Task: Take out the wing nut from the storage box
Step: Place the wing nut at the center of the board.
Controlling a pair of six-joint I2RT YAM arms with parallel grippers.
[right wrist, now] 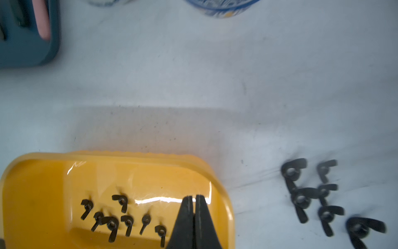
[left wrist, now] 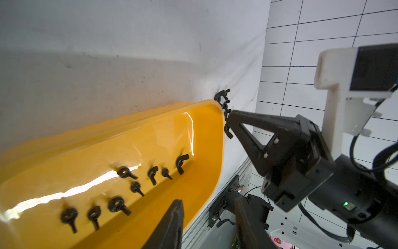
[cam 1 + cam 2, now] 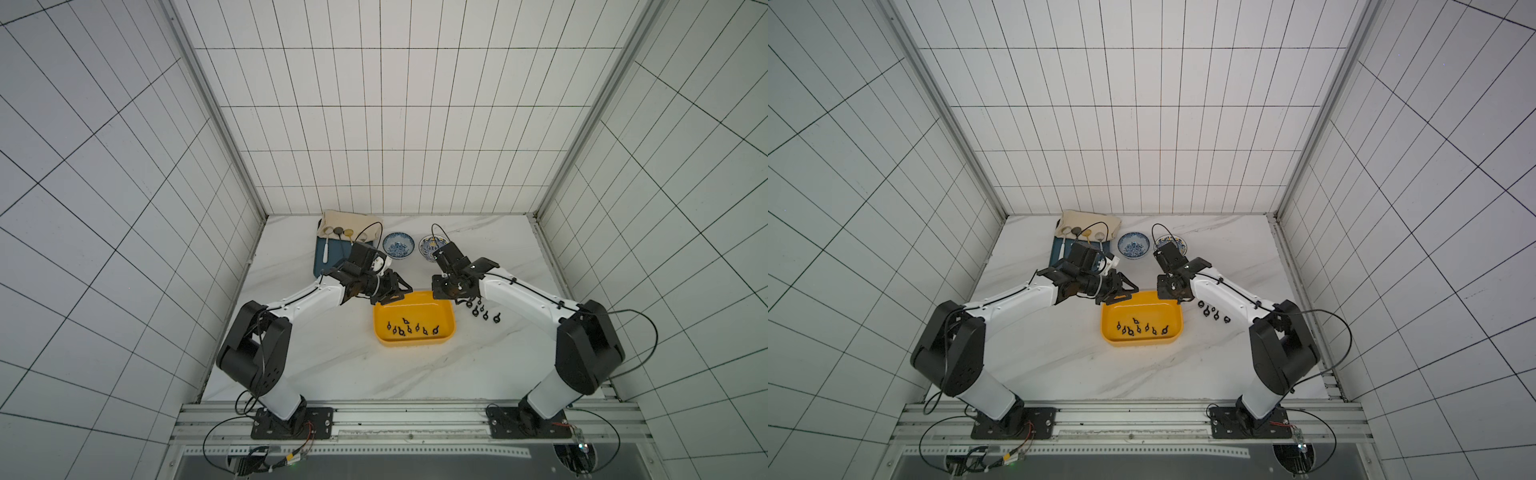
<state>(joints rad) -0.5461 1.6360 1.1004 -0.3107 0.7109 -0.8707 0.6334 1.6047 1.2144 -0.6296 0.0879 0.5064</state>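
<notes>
Right pincer (image 1: 193, 197) closed on a wing nut, over storage box (image 1: 107, 154); wing nuts (image 1: 112, 223) inside, left of it; loose nuts (image 1: 301, 198) on table (image 1: 193, 86), right of it. Left pincer (image 2: 207, 202) apart, empty.

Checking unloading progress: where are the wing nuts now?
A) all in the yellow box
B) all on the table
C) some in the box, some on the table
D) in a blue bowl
C: several wing nuts lie inside the storage box, a loose cluster on the table beside it.
</notes>
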